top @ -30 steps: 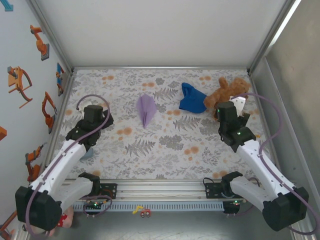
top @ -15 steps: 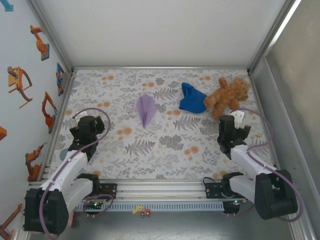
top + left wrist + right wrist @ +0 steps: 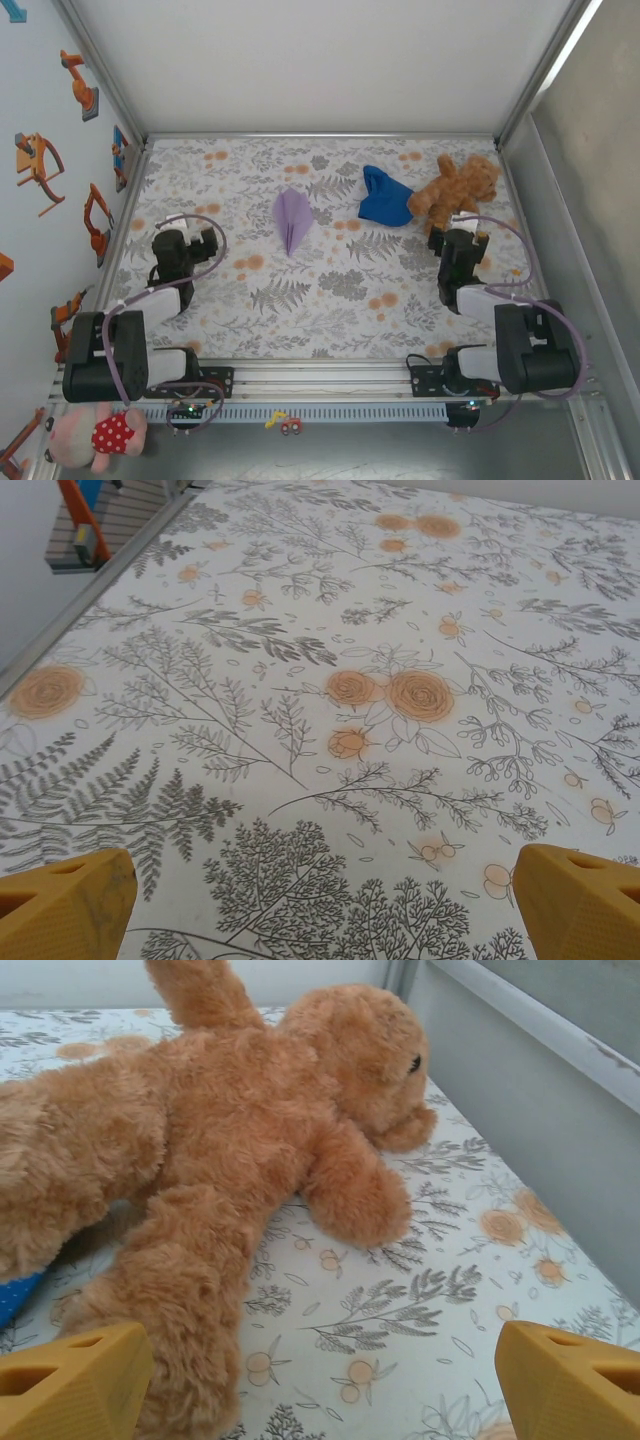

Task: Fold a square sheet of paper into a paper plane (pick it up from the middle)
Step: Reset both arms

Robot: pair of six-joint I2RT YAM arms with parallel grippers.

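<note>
Flowered tabletop point(image 3: 330, 300) shows you the paper plane point(image 3: 291, 221) lying folded as a pointed dart toward the far middle, touched by nothing, while your left gripper point(image 3: 180, 238) and right gripper point(image 3: 462, 240) hang empty, jaws wide apart, so the folding looks finished.

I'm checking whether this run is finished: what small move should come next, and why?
Probably just settle at rest: the paper plane lies folded on the table, and the left hand and right hand are open, empty, away from it.
</note>
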